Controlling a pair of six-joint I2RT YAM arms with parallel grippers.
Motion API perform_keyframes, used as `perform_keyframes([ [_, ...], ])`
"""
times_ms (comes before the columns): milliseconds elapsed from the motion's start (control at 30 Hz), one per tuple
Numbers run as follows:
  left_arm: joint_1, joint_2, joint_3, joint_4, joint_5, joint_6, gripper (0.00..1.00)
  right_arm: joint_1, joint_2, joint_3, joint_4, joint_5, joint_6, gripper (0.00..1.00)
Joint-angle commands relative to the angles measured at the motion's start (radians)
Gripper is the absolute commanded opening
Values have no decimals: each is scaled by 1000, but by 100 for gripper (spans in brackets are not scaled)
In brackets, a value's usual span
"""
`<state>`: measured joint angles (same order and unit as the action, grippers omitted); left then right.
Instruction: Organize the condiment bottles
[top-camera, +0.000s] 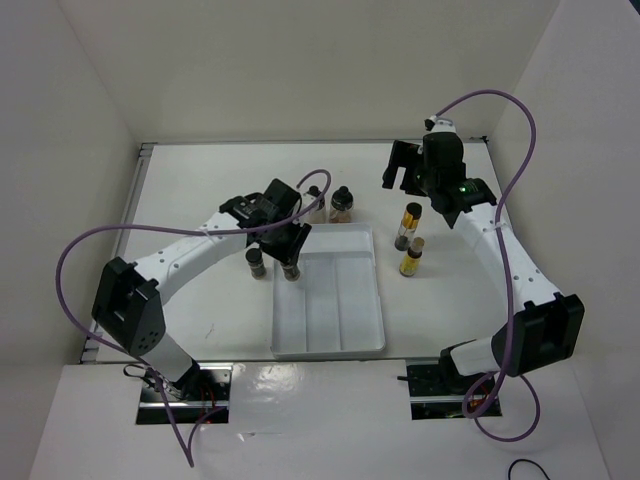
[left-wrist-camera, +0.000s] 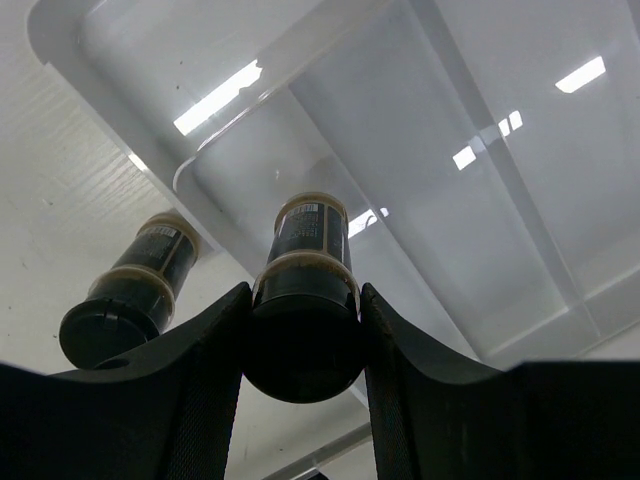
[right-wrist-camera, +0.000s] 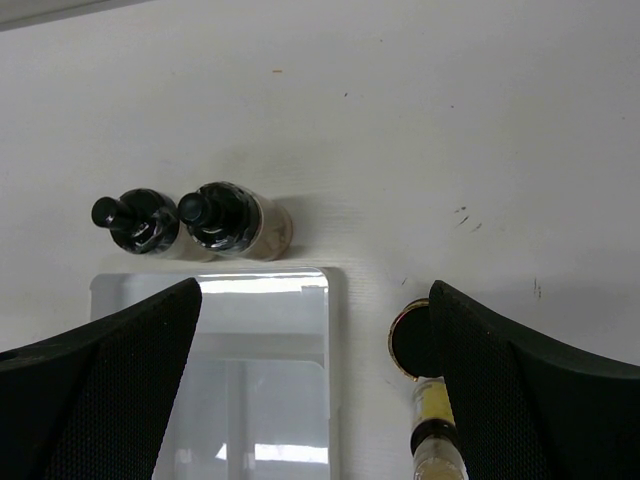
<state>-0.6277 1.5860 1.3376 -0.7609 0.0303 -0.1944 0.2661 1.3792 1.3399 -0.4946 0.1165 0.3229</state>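
Standing over the white tabletop (top-camera: 200, 190), the biggest thing I see is the white tray (top-camera: 330, 330) in the middle, with three long compartments running front to back. The left gripper (left-wrist-camera: 304, 297) reaches down at the tray's left rim, near its far corner. Its jaws are drawn narrow around a dark jar (left-wrist-camera: 310, 235). The black cap sits squarely between the two fingers, and the dark-labelled body with its pale bands pokes out beyond them. Whether the jar rests on anything, I cannot tell. A second dark jar (left-wrist-camera: 135, 285) stands upright just left of it, outside the jaws.

The right gripper (top-camera: 405, 172) hangs over the far right, jaws spread wide and holding nothing. Left of it a white jar (right-wrist-camera: 140, 225) and a pinkish-brown jar (right-wrist-camera: 228, 222) stand side by side just beyond the tray's far rim. A black-capped yellow bottle (top-camera: 407, 226) and a cork-topped bottle (top-camera: 411, 258) stand right of the tray.
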Motion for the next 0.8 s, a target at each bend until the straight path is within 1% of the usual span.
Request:
perform_keyframes([
  [0,-3,-21,-35,63,-72,-39,27,4,1,-5,2,0,7,99],
  [167,-3,9,-55,72,-105,-57,28,4,1,-15,2,0,7,99],
  [200,-3,22,-55,81,-115,-57,31,4,1,-15,2,0,7,99],
  [300,-3,32,-55,81,-127,-57,35,4,1,-15,2,0,7,99],
  [333,-3,43,-55,90,-127,-57,40,4,1,-15,2,0,7,99],
  [367,-3,43,-55,91,-127,-57,42,4,1,-15,2,0,7,99],
  [433,-3,54,-55,100,-138,-66,44,4,1,-24,2,0,7,99],
  [467,-12,63,-55,100,-138,-66,47,4,1,-24,2,0,7,99],
  [500,-12,72,-55,100,-148,-66,47,4,1,-24,2,0,7,99],
  [567,-21,72,-55,100,-161,-66,51,4,1,-24,2,0,7,99],
  [600,-21,72,-55,100,-173,-66,60,4,1,-24,2,0,7,99],
  [700,-32,63,-46,91,-182,-66,68,4,1,-24,2,9,7,99],
  [733,-32,63,-46,91,-182,-66,76,4,-8,-24,2,9,7,99],
  [767,-32,63,-34,81,-182,-66,78,4,-8,-33,2,9,7,99],
])
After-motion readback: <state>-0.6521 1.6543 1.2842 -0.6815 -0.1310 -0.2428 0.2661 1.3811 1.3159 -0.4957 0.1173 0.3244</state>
